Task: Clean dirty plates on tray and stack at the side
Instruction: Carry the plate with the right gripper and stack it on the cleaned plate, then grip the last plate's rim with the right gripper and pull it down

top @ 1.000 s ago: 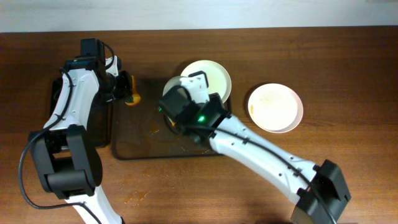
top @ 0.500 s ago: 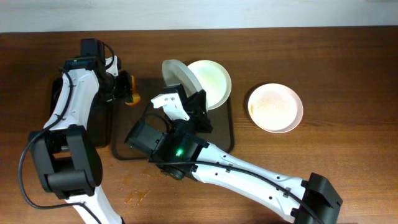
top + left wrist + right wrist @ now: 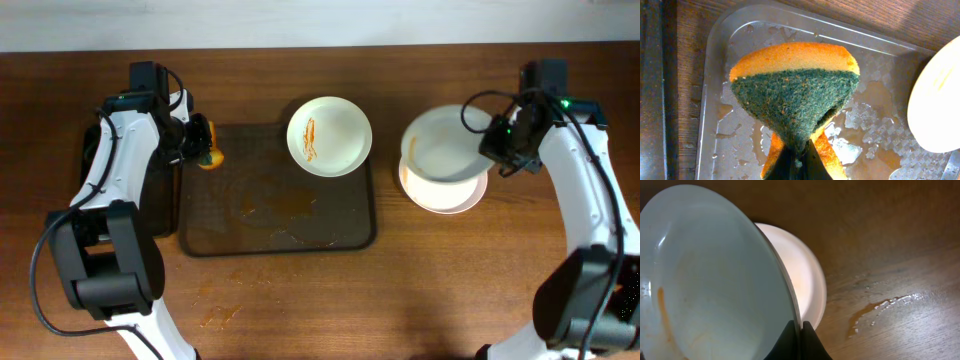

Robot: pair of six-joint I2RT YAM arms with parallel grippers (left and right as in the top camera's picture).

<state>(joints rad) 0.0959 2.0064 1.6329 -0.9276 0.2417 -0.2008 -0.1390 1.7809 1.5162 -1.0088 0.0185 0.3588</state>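
Sponge [image 3: 795, 95] sits clenched in our left hand [image 3: 797, 160] at the tray's [image 3: 250, 190] far left corner. Our right hand [image 3: 800, 330] grips a smeared plate [image 3: 440, 150] by its rim, tilted over a second plate [image 3: 445, 202] on the surface [image 3: 300, 300] right of the tray. A streaked plate [image 3: 330, 135] rests on the tray's far right corner.

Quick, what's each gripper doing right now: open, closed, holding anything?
Left gripper: shut on the sponge.
Right gripper: shut on the rim of a smeared plate, over the plate on the table.
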